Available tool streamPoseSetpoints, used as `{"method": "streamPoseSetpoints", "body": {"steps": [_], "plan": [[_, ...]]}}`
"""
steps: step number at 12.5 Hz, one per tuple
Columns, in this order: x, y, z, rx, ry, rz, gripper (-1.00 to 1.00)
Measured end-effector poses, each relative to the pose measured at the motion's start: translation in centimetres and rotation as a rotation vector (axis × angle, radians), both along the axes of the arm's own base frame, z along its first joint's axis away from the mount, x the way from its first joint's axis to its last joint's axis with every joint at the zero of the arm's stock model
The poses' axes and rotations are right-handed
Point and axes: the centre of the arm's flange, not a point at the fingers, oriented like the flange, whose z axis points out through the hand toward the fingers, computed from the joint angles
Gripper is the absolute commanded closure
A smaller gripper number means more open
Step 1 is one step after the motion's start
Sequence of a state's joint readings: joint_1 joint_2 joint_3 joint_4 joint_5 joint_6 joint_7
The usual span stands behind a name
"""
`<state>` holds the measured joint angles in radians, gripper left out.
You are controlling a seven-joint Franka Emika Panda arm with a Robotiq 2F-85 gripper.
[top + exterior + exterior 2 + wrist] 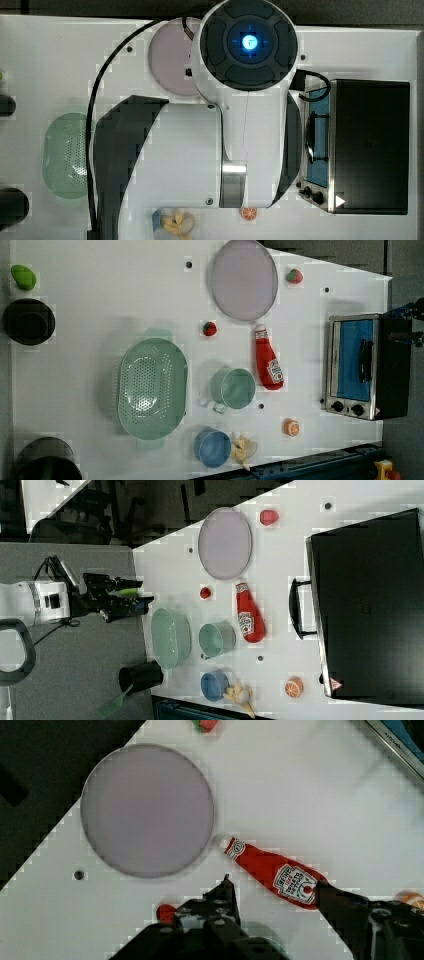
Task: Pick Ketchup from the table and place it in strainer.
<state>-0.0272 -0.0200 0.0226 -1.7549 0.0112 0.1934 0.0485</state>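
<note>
White table [100, 295], crowded with toys. Ketchup [267, 360] flat on its side between lilac plate [244, 279] and green mug [234, 388], toaster oven [361, 365] near. Strainer [152, 388] beside mug, seemingly empty. Gripper [274, 887] parted above, holding nothing.

Ketchup [267, 360] between plate [244, 280], mug [234, 388]

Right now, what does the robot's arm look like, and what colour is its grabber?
The arm is chunky and smooth, white with dark grey patches. In the top view, one round dark joint cap has a glowing blue light in its middle, and a black cable curves alongside. The gripper is black with pointed fingers. In the right view, a green bit sits by it.
</note>
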Motion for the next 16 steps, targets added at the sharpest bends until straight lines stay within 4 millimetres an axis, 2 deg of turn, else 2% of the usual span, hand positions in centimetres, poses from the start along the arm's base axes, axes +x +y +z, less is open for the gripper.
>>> {"method": "streamPoseSetpoints", "body": {"steps": [2,3,4,6,7,8,9,11,14,16], "plan": [[-6.4,-0.7,-0.9,-0.008,0.154,-0.018,-0.81],[-8.7,-1.2,0.2,-0.015,0.153,-0.034,-0.99],[-9.9,-1.6,2.2,-0.019,0.112,-0.046,-1.00],[-10.9,-1.7,5.3,-0.024,0.046,-0.051,-1.00],[-10.8,-1.6,5.8,-0.023,0.035,-0.050,-1.00],[-10.4,-1.3,5.2,-0.025,0.034,-0.045,-1.00],[-9.4,-0.9,3.7,-0.026,0.035,-0.036,-1.00],[-7.2,-0.2,-1.3,-0.030,0.087,0.002,-1.00],[-4.6,0.3,-11.4,0.007,0.162,0.204,-1.00],[-4.5,0.4,-17.2,0.030,0.216,0.379,-1.00]]}}
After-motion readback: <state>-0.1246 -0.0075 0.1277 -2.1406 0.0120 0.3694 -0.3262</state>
